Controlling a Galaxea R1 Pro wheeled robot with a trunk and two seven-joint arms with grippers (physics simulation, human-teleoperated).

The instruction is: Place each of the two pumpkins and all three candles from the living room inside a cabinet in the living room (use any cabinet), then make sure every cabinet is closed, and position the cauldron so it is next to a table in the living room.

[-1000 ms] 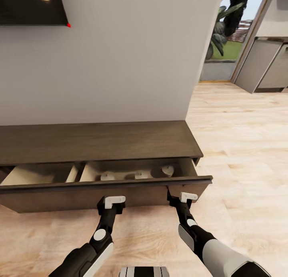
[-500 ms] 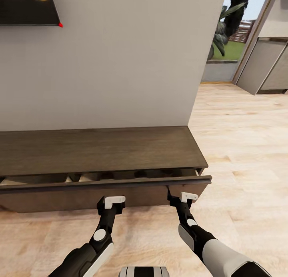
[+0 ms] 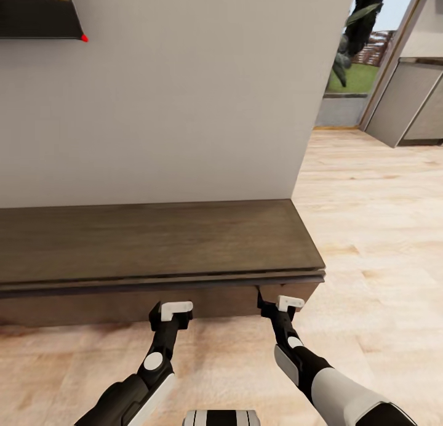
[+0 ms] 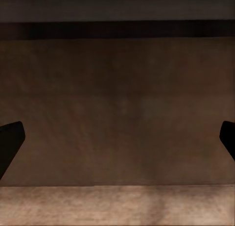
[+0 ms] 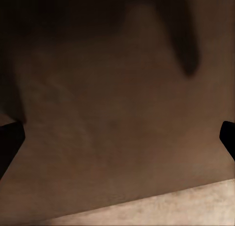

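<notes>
Both grippers pressed at the cabinet's drawer front, drawer nearly flush

Head view: the left gripper (image 3: 174,308) and right gripper (image 3: 284,304) sit against the dark drawer front (image 3: 123,304) of the cabinet (image 3: 154,238). The front's top edge shows as a thin lip just proud of the cabinet top, so it may not be fully seated; backing off now could leave the cabinet ajar. The right gripper sits close to the front's end, so an uneven push might skew the drawer.

Left wrist view: the fingers (image 4: 10,142) stand wide apart, holding nothing, the drawer front (image 4: 117,108) close ahead above the floor (image 4: 117,206).

Right wrist view: fingers (image 5: 11,140) likewise spread and empty, close to the drawer front (image 5: 117,138); driving further risks jamming them into the panel.
</notes>
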